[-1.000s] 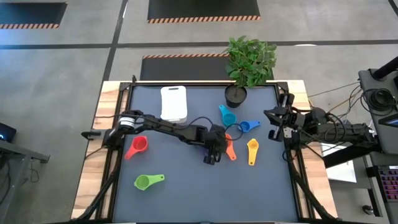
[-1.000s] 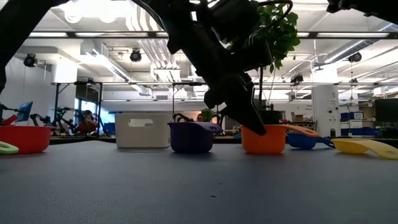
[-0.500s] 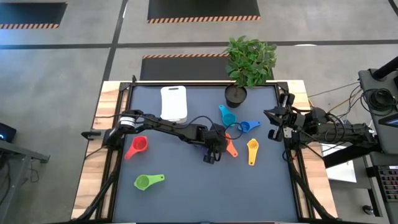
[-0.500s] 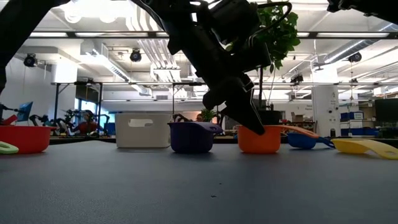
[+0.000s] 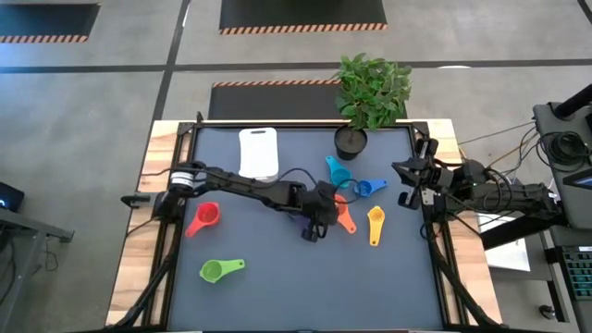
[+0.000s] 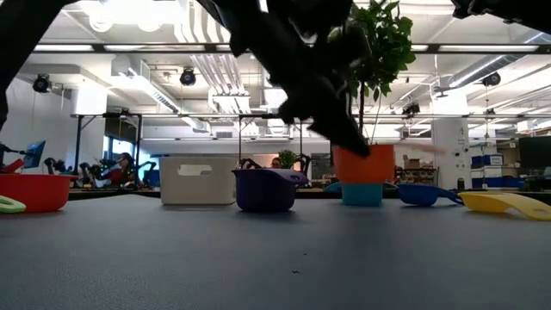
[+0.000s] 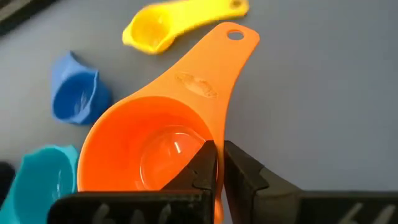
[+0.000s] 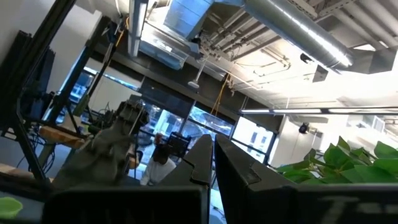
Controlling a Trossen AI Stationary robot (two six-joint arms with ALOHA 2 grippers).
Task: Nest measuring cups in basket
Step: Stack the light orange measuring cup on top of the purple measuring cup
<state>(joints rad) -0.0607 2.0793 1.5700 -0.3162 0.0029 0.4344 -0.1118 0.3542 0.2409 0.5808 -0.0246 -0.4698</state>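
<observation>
My left gripper (image 5: 329,211) (image 7: 215,163) is at mid-table, shut on the orange measuring cup (image 5: 344,220) (image 6: 362,164), which hangs above the table. The teal cup (image 5: 338,173) (image 7: 40,177), blue cup (image 5: 370,188) (image 7: 76,96) and yellow cup (image 5: 375,225) (image 7: 180,20) rest on the table around it. The purple cup (image 6: 265,189) is mostly hidden under the left arm in the high view. The red cup (image 5: 203,220) and green cup (image 5: 220,269) lie to the left. The white basket (image 5: 259,153) stands at the far side. My right gripper (image 5: 412,185) (image 8: 213,155) waits, shut, by the right edge. My left gripper pinches the orange cup's bowl wall at the rim (image 7: 217,134), next to the root of the handle, with one finger (image 7: 200,171) inside the bowl and the other (image 7: 242,171) outside. The fingers come from above, slanting down. The cup is lifted clear, its handle (image 7: 230,56) pointing away from the gripper.
A black plant pot (image 5: 351,141) with a leafy plant stands at the far edge, just beyond the teal cup. The near half of the dark mat (image 5: 305,287) holds only the green cup. The right arm reaches in across the table's right edge.
My left gripper has risen, taking the orange cup with it: the cup stood on the table a second ago, slid slightly left in the low view, and now hangs clear, uncovering the teal cup behind it. The hold is new.
</observation>
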